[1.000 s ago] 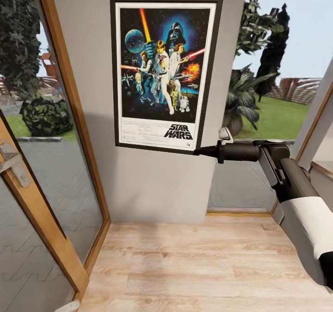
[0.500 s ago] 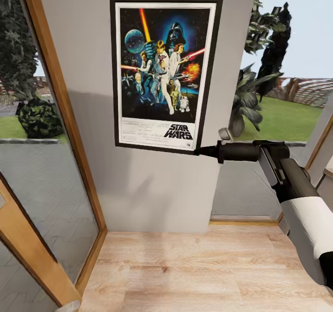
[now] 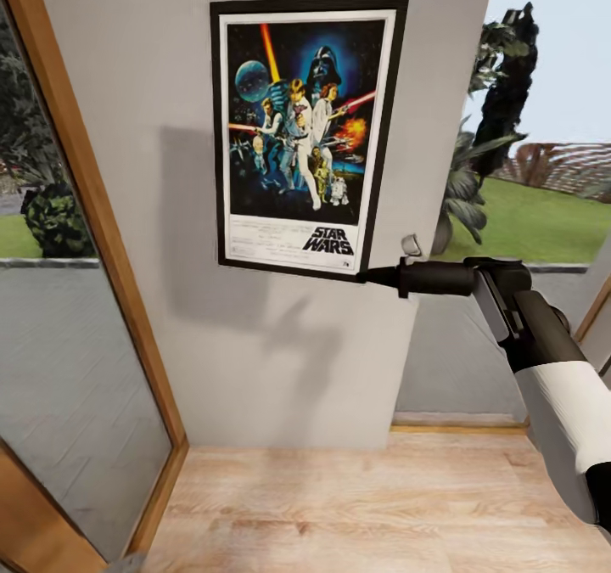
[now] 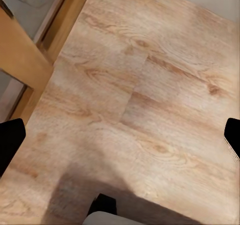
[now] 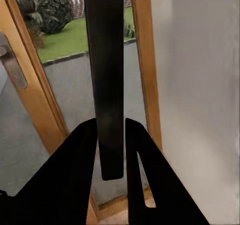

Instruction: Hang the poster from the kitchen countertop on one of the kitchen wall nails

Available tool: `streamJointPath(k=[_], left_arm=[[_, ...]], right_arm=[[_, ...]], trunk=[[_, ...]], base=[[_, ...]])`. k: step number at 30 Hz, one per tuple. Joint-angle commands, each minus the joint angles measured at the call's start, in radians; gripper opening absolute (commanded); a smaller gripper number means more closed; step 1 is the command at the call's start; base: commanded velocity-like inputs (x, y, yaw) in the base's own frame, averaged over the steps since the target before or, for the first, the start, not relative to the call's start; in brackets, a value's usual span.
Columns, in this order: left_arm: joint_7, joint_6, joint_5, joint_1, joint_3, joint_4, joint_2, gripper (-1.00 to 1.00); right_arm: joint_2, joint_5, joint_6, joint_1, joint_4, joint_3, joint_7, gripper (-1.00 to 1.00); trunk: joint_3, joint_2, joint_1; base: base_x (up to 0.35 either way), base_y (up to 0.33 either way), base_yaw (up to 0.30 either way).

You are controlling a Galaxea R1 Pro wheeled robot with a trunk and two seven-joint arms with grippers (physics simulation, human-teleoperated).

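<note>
We see the poster (image 3: 307,136) upright in front of a pale grey wall (image 3: 255,335), its Star Wars logo low on the white border and its black frame almost square to us. Whether it sits flat against the wall or just off it, we cannot tell, and we cannot make out any nail. The right gripper (image 3: 367,277) has it by the lower right corner, the arm (image 3: 543,361) reaching in from the right. In the right wrist view we look along the poster's dark edge (image 5: 110,80), a black strip running up between the two fingers (image 5: 80,175), and the jaws are close on either side of it, with a thin gap showing. The poster and arm throw a soft shadow on the wall to the left and below.

To the left of the wall we have a wood-framed glass door (image 3: 93,242), with a hedge (image 3: 53,216) and lawn outside. The right wrist view catches that same frame, plus a metal handle (image 5: 11,60). To the right of the wall there is another pane, with leafy plants (image 3: 475,182) and grass (image 3: 543,225) beyond. Below everything lies a light wood floor (image 3: 356,505).

The left gripper (image 4: 120,137) hangs over that floor near the door frame (image 4: 30,60). We see its dark fingertips (image 4: 10,140) at opposite sides of the picture, spread wide with nothing between them but floorboards.
</note>
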Motion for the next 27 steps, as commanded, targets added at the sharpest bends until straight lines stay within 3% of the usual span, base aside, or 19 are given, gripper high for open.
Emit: streamJointPath(k=[1, 13, 27], left_arm=[[-0.006, -0.002, 0.007, -0.001, 0.002, 0.002, 0.000, 1.00], [-0.006, -0.002, 0.007, -0.001, 0.002, 0.002, 0.000, 1.00], [-0.006, -0.002, 0.007, -0.001, 0.002, 0.002, 0.001, 1.00]], right_arm=[[-0.001, -0.010, 0.010, -0.001, 0.000, 0.002, -0.007, -1.00], [-0.001, -0.011, 0.010, -0.001, -0.006, 0.002, -0.021, -1.00], [0.010, -0.013, 0.010, -0.001, -0.013, 0.009, -0.015, -1.00]], trunk=[[-0.002, -0.002, 0.001], [-0.002, -0.002, 0.001], [-0.002, -0.002, 0.001]], base=[[0.335, 0.000, 0.000], [0.295, 0.000, 0.000], [0.018, 0.000, 0.000]])
